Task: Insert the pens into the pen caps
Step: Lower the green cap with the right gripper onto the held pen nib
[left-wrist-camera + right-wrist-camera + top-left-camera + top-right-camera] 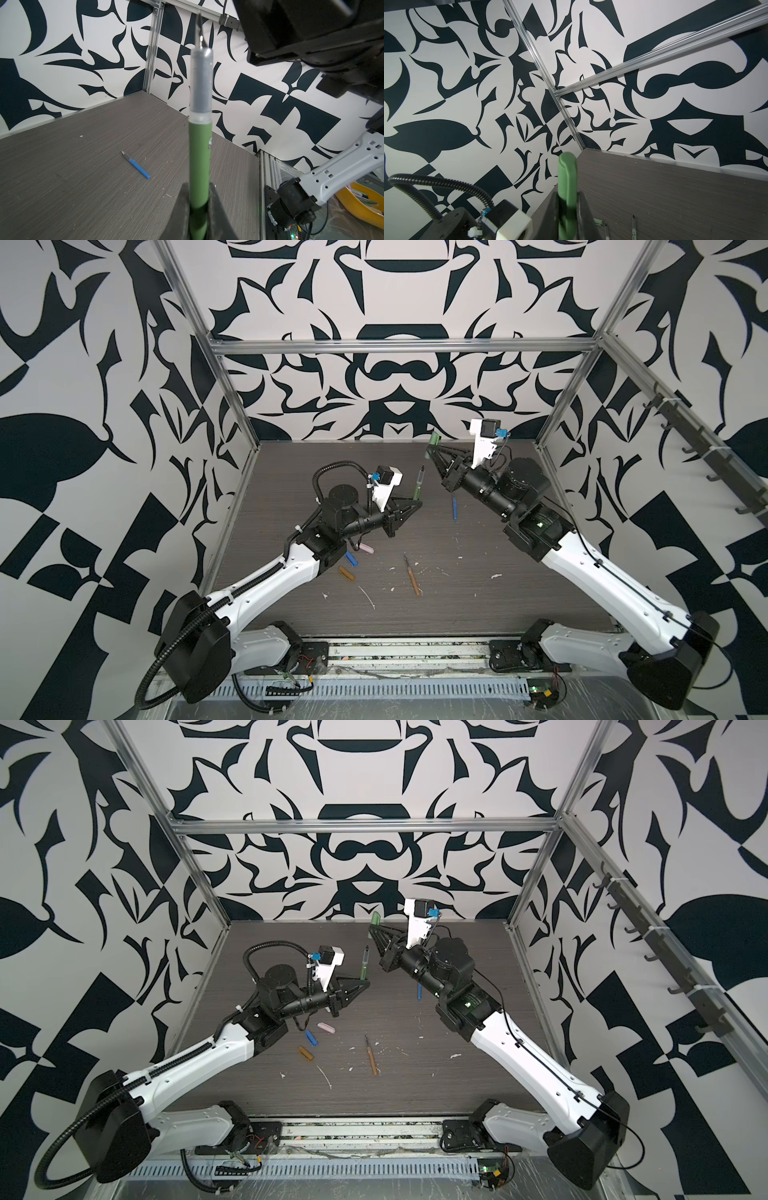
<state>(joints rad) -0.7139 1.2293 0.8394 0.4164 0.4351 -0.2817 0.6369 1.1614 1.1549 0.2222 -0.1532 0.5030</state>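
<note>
Above grey tabletop (478, 605), left hand (419, 503) grips green pen (419, 484), right hand (429, 452) grips green cap (433, 439).

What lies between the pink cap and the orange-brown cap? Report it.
The blue cap lies between the pink cap and the orange-brown cap; both top views show it.

Both my arms reach inward; left gripper (417, 503) sits low, right gripper (430, 451) higher and farther back, tips apart, jaws pinched tight.
</note>
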